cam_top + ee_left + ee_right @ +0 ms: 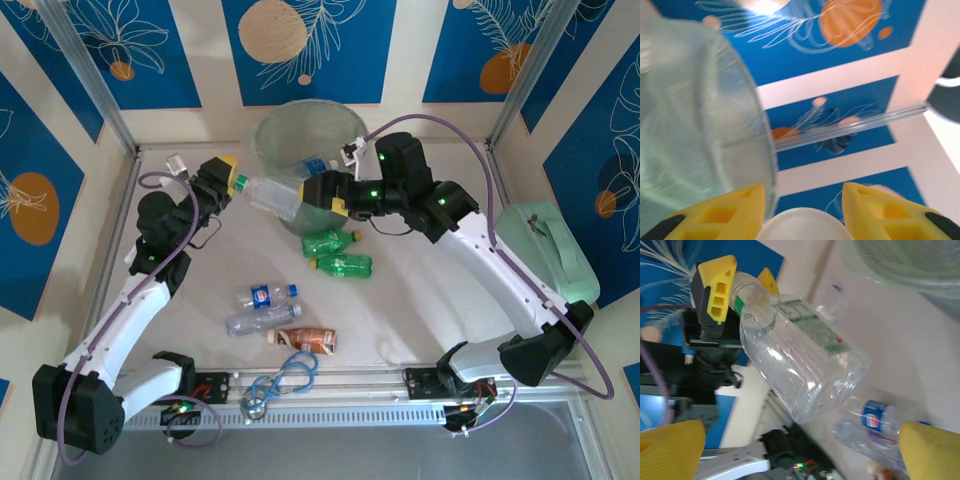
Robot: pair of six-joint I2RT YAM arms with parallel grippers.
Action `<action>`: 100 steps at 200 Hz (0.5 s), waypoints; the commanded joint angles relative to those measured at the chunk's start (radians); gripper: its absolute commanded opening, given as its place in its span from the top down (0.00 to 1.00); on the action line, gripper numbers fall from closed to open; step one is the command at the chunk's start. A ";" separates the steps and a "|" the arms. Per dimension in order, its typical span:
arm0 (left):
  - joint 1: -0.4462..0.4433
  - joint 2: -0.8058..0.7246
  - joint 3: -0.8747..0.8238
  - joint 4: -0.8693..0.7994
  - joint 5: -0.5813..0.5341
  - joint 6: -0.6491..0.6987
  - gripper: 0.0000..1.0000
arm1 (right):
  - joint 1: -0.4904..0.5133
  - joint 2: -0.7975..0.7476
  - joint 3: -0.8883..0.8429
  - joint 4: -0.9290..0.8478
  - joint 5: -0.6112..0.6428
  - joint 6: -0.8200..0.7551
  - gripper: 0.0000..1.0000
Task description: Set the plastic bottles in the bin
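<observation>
My left gripper (233,182) is shut on the neck of a large clear bottle (275,197) with a green cap, held level just left of the bin (290,125). In the right wrist view that bottle (800,360) hangs from the left gripper (742,285), and my right gripper (800,450) stands wide open around its base without touching it. In the top view the right gripper (322,190) is at the bin's front wall. A blue-labelled bottle (318,165) lies inside the bin. In the left wrist view, a white round cap (807,225) sits between the left gripper's (804,205) yellow fingers.
Two green bottles (338,252) lie in front of the bin. Two clear bottles, one blue-labelled, and a brown one (305,339) lie nearer the arm bases. A blue-grey cable (285,380) loops at the front rail. A mint green case (545,245) stands at the right.
</observation>
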 commanded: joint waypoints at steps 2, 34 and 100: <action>0.003 0.018 -0.019 0.287 -0.075 -0.112 0.81 | -0.008 0.026 -0.031 0.190 -0.182 0.160 0.01; 0.003 0.049 -0.049 0.413 -0.089 -0.182 0.84 | -0.010 0.059 -0.026 0.262 -0.197 0.206 0.00; -0.001 0.048 -0.041 0.400 -0.087 -0.183 0.87 | -0.009 0.153 0.040 0.297 -0.191 0.210 0.08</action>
